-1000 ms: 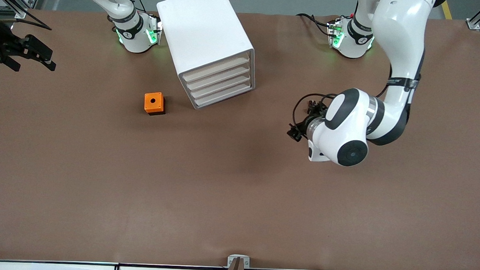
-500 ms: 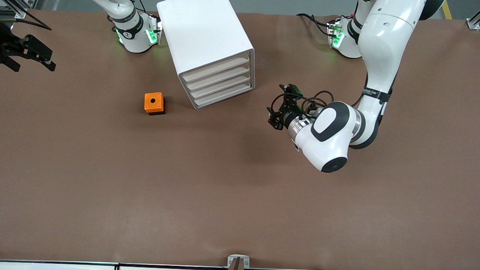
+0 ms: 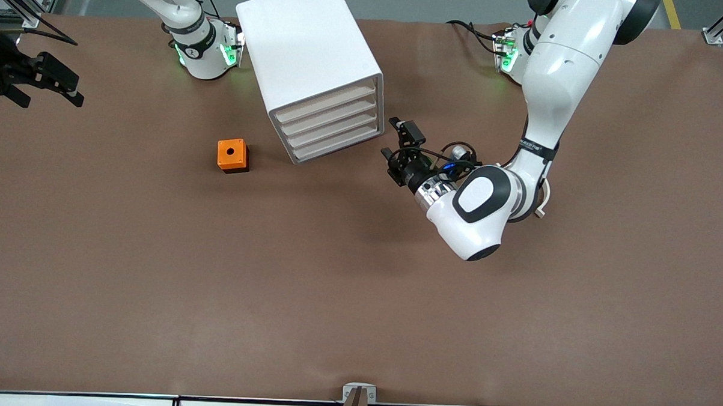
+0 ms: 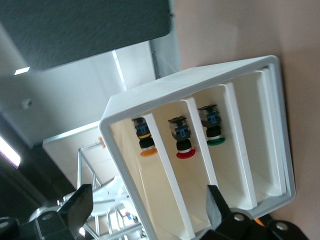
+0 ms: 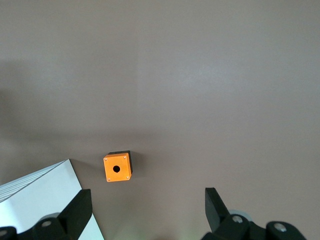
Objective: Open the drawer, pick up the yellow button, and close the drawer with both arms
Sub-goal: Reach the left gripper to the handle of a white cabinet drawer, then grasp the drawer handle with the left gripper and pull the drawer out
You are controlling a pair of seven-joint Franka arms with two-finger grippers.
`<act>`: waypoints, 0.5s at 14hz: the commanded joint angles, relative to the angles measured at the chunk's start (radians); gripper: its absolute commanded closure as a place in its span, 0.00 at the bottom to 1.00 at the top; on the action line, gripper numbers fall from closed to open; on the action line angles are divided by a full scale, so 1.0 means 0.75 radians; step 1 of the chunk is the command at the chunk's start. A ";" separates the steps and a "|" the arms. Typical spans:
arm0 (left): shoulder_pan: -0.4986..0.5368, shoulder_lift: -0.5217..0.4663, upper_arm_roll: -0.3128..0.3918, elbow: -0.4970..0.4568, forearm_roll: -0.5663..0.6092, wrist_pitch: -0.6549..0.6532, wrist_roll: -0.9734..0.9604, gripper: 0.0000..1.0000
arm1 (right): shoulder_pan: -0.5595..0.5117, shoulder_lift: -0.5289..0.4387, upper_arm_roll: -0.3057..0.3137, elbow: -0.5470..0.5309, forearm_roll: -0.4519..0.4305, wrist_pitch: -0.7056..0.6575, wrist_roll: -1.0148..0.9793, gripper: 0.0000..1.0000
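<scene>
The white cabinet (image 3: pixel 309 57) stands between the arm bases, its four drawers pushed in flush. The uppermost drawer (image 3: pixel 326 104) is shut. In the left wrist view I look into the drawer fronts, and the orange-capped button (image 4: pixel 144 144) sits deep in the uppermost drawer (image 4: pixel 150 190). My left gripper (image 3: pixel 399 145) (image 4: pixel 148 207) is open and holds nothing. It hangs over the table just in front of the drawers, by the cabinet corner toward the left arm's end. My right gripper (image 3: pixel 65 87) (image 5: pixel 147 207) waits high over the right arm's end of the table, open and holding nothing.
An orange cube with a hole (image 3: pixel 232 154) (image 5: pixel 117 167) lies on the brown table (image 3: pixel 275 272) beside the cabinet, toward the right arm's end. A red-capped button (image 4: pixel 183 147) and a green-capped one (image 4: pixel 214 134) sit in the second and third drawers.
The left arm has swung toward the cabinet, bringing its open gripper up to the drawer fronts. The right arm has not moved.
</scene>
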 commanded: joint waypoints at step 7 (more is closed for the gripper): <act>-0.124 0.119 0.007 0.029 -0.091 -0.027 -0.214 0.41 | 0.007 0.084 -0.006 0.045 -0.003 -0.013 -0.006 0.00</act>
